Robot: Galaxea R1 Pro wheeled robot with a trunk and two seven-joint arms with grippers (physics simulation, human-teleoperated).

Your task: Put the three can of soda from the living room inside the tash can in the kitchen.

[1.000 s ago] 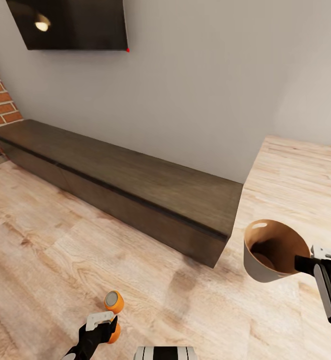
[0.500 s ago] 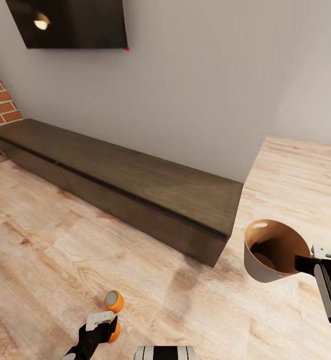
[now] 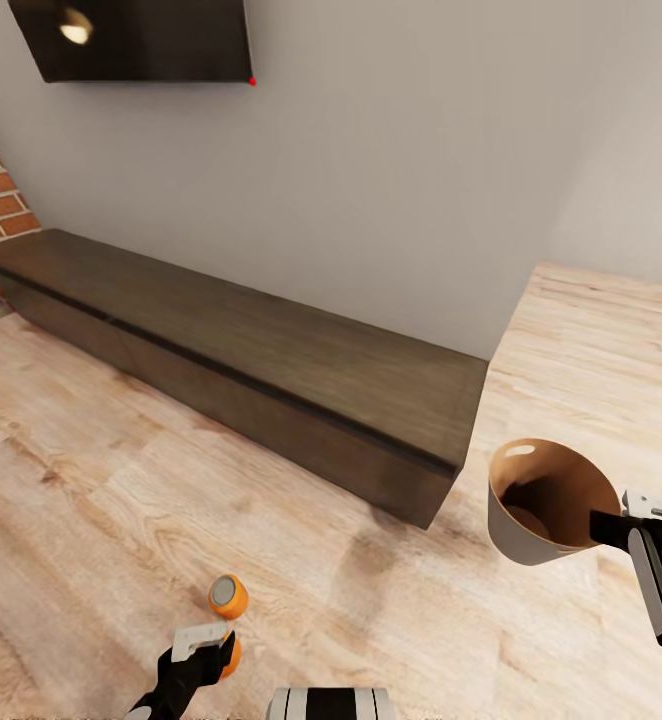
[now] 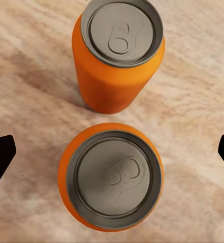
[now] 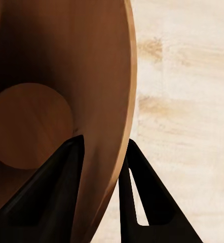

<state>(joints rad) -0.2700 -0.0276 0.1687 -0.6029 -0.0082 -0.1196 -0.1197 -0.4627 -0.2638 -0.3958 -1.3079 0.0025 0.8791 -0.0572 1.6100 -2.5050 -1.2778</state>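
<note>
The long low grey table stands well ahead of both arms. The right gripper is clamped on the tash can's rim, one finger inside, one outside. Two orange soda cans stand on the wood floor, the nearer directly beneath the left gripper, its fingers spread wide. Light, stiff and smooth-walled, a can probably grips best mid-body.

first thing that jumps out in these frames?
Two bright orange soda cans stand upright on the light wood floor, close together, directly below the open left gripper. At the head view's right, the right gripper holds the trash can by its rim, one of its fingers inside the tan-brown wall. A long dark low table runs along the grey wall.
</note>
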